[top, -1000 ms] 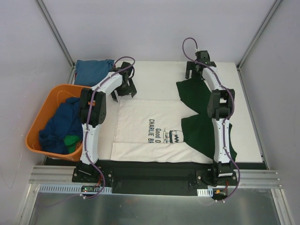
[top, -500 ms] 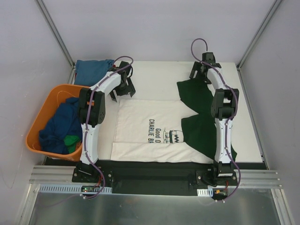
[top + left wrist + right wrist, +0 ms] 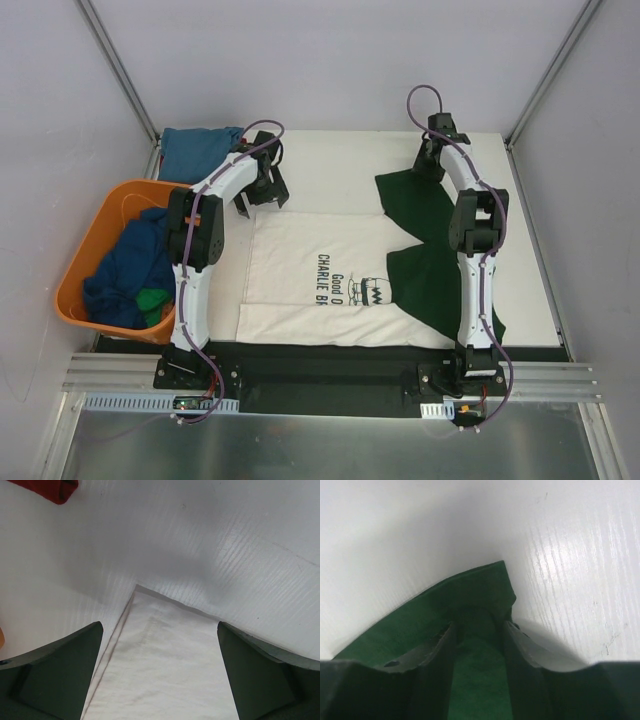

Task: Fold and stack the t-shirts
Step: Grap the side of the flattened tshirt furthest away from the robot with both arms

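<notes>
Right wrist view: right gripper (image 3: pixel 479 627) straddles the green sleeve (image 3: pixel 470 597) of the cream t-shirt (image 3: pixel 310 270), far right, jaws half-narrowed, grip unclear; left gripper (image 3: pixel 159 626) gapes over its far-left corner. Folding step, seemingly; next needs both pinches secured.

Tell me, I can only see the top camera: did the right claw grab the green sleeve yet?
Observer: Its wrist camera shows the right claw straddling the green sleeve corner, cloth bunching between its fingers. I cannot confirm a firm grip.
Operator: And the left claw?
Observer: The left claw is wide open over the cream t-shirt corner, holding nothing.
Operator: Anything hiding there?
Observer: A bit of red cloth lies on the table beyond it.
</notes>
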Tool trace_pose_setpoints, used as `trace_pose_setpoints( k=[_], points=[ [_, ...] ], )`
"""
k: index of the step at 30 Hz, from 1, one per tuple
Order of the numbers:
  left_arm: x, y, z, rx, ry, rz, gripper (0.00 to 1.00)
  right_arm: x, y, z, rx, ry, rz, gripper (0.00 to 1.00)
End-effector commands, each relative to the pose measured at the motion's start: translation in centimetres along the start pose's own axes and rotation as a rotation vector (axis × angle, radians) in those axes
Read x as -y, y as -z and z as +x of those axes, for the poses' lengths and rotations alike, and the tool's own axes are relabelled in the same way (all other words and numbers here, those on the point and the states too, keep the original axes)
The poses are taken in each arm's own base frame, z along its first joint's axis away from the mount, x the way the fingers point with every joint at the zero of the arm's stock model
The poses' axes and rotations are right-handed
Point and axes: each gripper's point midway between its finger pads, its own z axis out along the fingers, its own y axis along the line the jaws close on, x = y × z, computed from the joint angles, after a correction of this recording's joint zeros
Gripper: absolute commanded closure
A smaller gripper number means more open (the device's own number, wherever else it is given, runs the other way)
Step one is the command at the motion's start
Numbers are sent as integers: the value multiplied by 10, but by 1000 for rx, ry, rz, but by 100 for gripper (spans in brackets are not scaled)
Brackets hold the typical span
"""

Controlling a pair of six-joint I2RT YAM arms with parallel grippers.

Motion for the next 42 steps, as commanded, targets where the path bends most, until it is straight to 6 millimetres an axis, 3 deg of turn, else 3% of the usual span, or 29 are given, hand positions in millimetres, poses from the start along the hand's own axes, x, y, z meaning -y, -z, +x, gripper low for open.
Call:
trace_pose_setpoints(
  k=[1, 6, 9, 12, 13, 15, 17, 18, 19, 28, 32, 38, 42],
  points=[
    [-7, 33, -11, 41, 10, 22, 1, 0, 14, 31, -104, 46, 59, 62],
    [-9, 32, -11, 41, 8, 17, 1, -2, 6, 43, -150, 41, 45, 77],
    [-10, 32, -12, 43, 3, 16, 2, -9, 7, 38, -130, 57, 17, 85],
    [-10, 32, -15, 47, 9, 17, 3, -17, 23, 9, -35, 55, -20, 99],
    [-9, 33, -17, 50, 11, 20, 4, -21, 38, -5, 10, 64, -43, 99],
    [-10, 31, -18, 51, 20, 16, 7, -29, 47, -17, 67, 75, -91, 99],
    [-12, 30, -20, 58, 33, 4, 9, -43, 74, -37, 155, 104, -157, 99],
    [-14, 26, -20, 57, 39, -11, 13, -39, 71, -27, 139, 118, -155, 99],
    [-14, 24, -20, 56, 45, -12, 14, -45, 87, -33, 176, 156, -176, 99],
    [-6, -3, -32, 67, 75, -47, 37, -57, 106, -17, 204, 284, -221, 99],
    [-18, -16, -26, 58, 79, -109, 45, -56, 113, -14, 210, 291, -226, 99],
    [-20, -21, -11, 8, 83, -114, 62, -51, 126, -8, 222, 291, -225, 99],
    [-23, -17, -1, -14, 92, -112, 81, -46, 138, -7, 234, 284, -219, 99]
  ],
)
